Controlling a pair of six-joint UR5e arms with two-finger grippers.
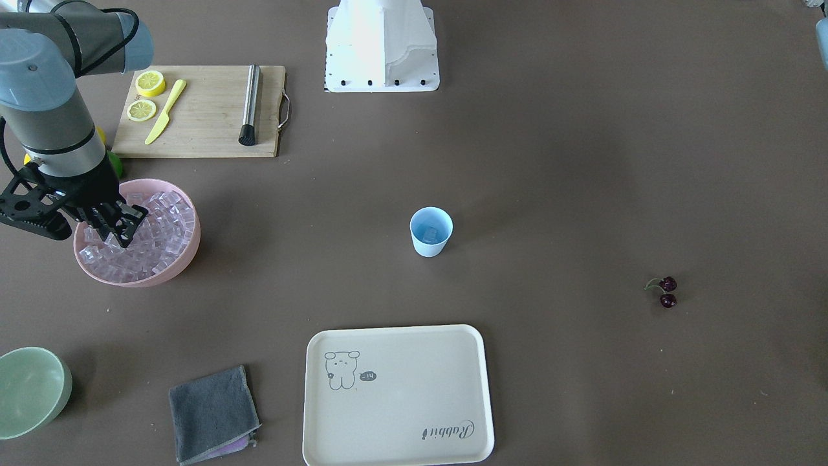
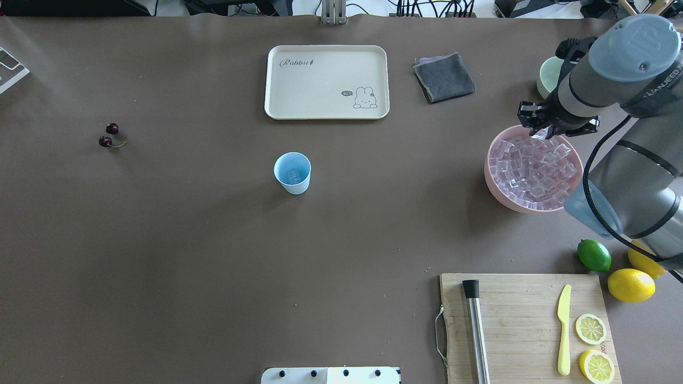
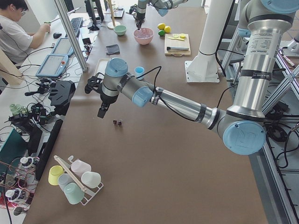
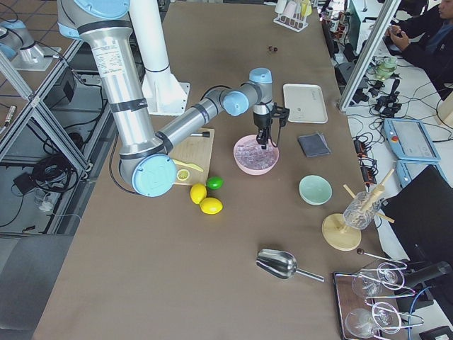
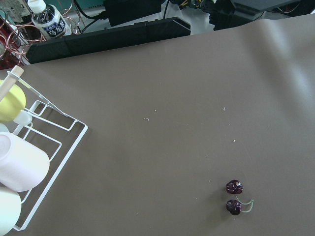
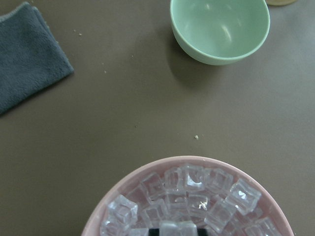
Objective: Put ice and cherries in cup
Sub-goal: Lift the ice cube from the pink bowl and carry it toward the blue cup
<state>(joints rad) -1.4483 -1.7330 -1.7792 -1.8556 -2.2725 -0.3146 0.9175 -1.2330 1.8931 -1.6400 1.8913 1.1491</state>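
Sitting between right fingers [image 1: 123,236]: ice [image 6: 177,229]

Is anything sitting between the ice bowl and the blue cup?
Nothing visible stands between the ice and the cup; the tray and cutting board sit off to either side of that path.

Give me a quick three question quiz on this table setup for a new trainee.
1. True or false: the cherries lie on the table, outside the cup.
2. Which gripper is at the pink bowl of ice? A left, B right.
3. Fill in: the knife on the cutting board is ___ in colour.
Key: 1 true; 2 B, the right gripper; 3 yellow.
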